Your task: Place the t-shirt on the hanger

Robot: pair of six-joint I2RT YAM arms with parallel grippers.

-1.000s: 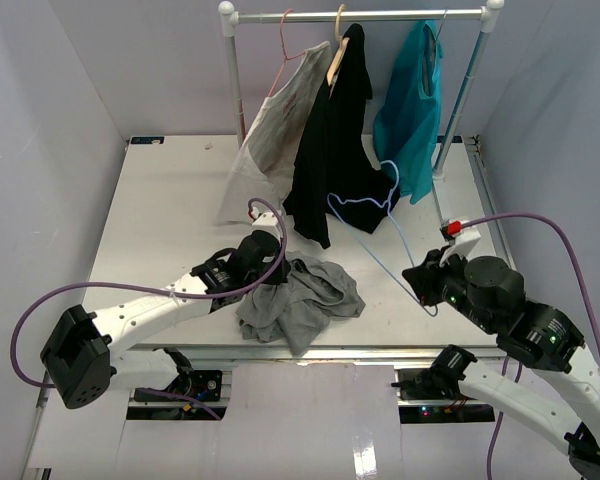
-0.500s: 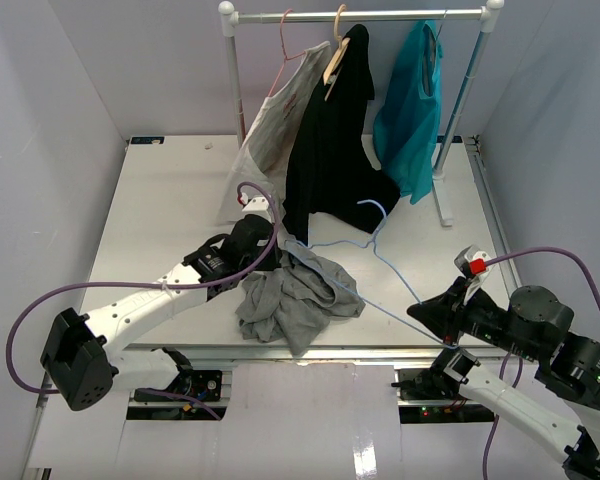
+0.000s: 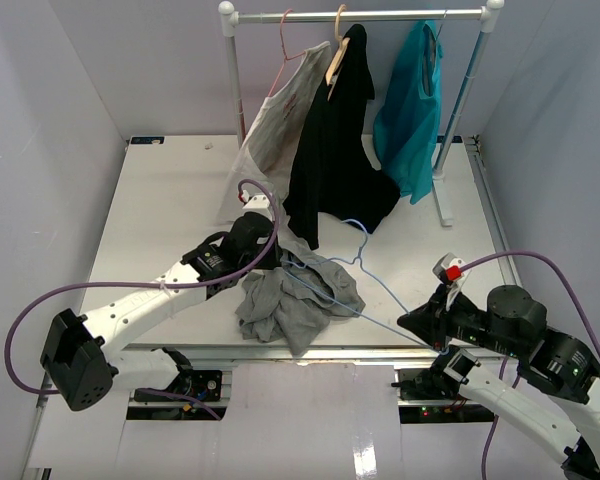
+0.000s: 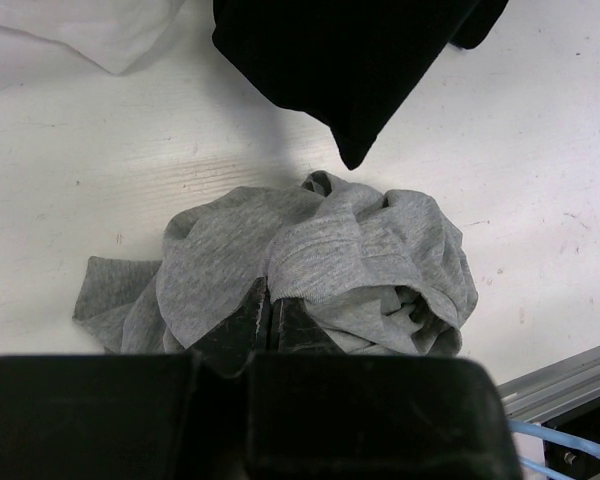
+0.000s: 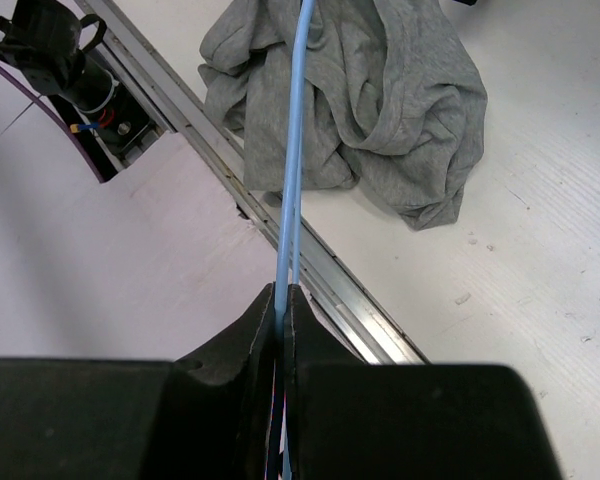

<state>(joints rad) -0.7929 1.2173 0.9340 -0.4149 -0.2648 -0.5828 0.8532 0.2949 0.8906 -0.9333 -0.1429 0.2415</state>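
Note:
The grey t-shirt (image 3: 300,298) lies crumpled near the table's front edge. My left gripper (image 3: 267,262) sits at its back left edge, and in the left wrist view (image 4: 270,305) its fingers are pressed together on a fold of the t-shirt (image 4: 330,250). My right gripper (image 3: 412,325) is shut on the light-blue wire hanger (image 3: 355,223). The hanger slants across the t-shirt toward the left gripper. In the right wrist view the wire (image 5: 292,150) runs from the shut gripper (image 5: 284,292) over the t-shirt (image 5: 380,90).
A white-pipe rack (image 3: 360,15) at the back holds a white printed shirt (image 3: 275,140) on a pink hanger, a black garment (image 3: 335,150) on a wooden hanger, and a teal garment (image 3: 410,110). The black garment's hem hangs just behind the t-shirt. A metal rail (image 5: 340,290) edges the table front.
My right gripper has pulled the hanger toward the near edge, so the wire now lies across the t-shirt. My left gripper has shifted slightly back and stayed shut on the fabric.

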